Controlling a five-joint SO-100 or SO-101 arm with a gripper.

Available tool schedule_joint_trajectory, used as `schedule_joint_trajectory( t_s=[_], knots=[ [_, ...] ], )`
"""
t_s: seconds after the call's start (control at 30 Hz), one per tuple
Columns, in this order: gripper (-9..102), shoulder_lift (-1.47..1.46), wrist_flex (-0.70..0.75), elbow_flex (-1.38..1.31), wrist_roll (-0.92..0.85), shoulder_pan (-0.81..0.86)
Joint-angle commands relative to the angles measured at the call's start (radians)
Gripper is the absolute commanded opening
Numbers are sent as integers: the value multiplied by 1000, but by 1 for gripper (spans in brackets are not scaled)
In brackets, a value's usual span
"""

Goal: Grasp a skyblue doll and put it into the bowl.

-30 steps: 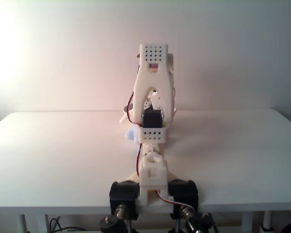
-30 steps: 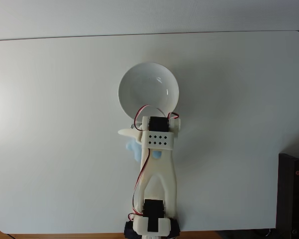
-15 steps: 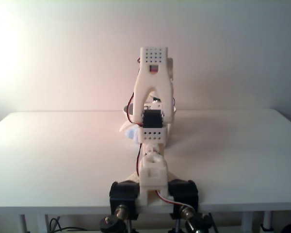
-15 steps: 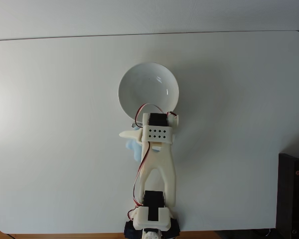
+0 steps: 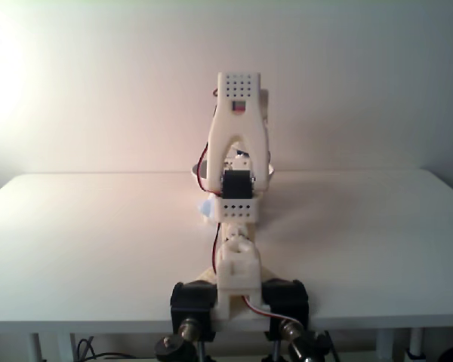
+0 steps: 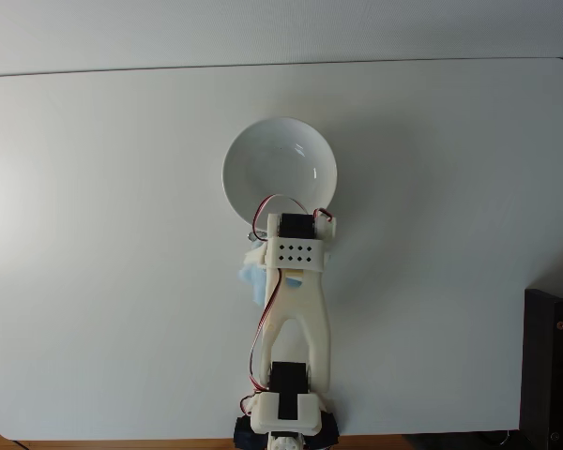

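Note:
The skyblue doll is a small pale blue lump lying on the white table just left of my arm, a little nearer than the bowl. In the fixed view from behind the arm, the doll peeks out left of the wrist. The white bowl sits empty straight beyond the arm, and its rim shows behind the arm. My gripper points down under the perforated wrist block. Its moving jaw is drawn in against the doll. The fingertips themselves are hidden by the wrist.
A dark box stands off the table's right edge. Black clamps hold the arm's base at the near table edge. The white table spreads wide to the left and right of the arm.
The white jaw that stuck out to the left of the wrist has swung in towards the doll. The wrist has shifted slightly towards the bowl and lowered.

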Motion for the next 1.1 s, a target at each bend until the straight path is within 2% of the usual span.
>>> schedule_joint_trajectory(
  t_s=[0.0,0.13,0.4,1.07],
  knots=[
    [16,12,-18,-17,-8,0],
    [-1,12,-18,-17,-8,0],
    [1,35,-17,-17,0,0],
    [1,448,-5,-12,5,0]
  ],
)
